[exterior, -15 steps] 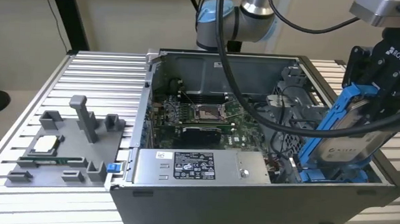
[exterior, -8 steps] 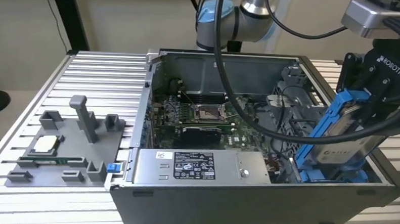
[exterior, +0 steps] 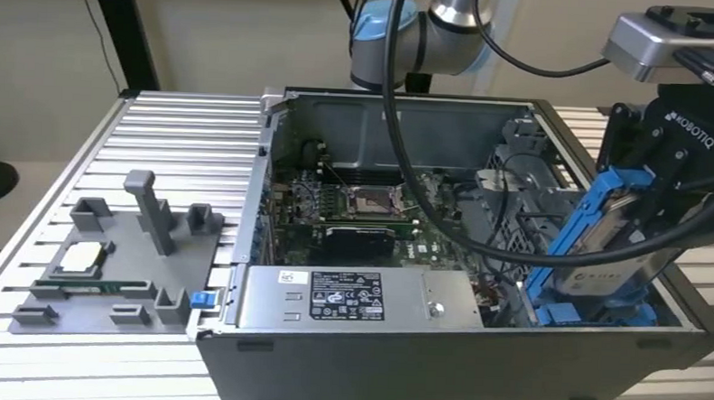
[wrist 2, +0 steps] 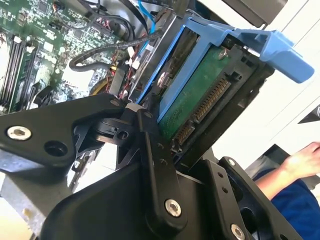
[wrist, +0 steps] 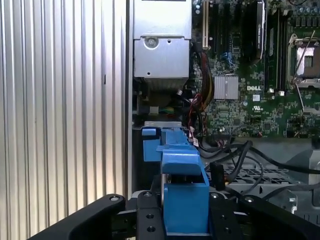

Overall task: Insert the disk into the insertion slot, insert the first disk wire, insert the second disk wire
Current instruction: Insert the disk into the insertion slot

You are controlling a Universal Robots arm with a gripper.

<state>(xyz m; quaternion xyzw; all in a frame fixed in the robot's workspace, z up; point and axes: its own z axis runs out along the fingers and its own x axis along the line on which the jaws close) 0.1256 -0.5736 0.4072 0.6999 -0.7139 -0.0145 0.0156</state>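
Ribbed aluminium slats make up the bench (exterior: 155,137), with a plain beige wall (exterior: 220,31) behind it. An open computer case (exterior: 446,367) stands on it, and a grey parts fixture (exterior: 100,279) lies toward the exterior view's left. The end effector (exterior: 646,213) pinches the disk (exterior: 602,265), which is tilted, its lower end at the blue rails of the insertion slot (exterior: 569,316).

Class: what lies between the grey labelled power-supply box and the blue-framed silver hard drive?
In the exterior view, a bundle of red and black wires sits between the grey labelled power-supply box and the blue-framed silver hard drive.
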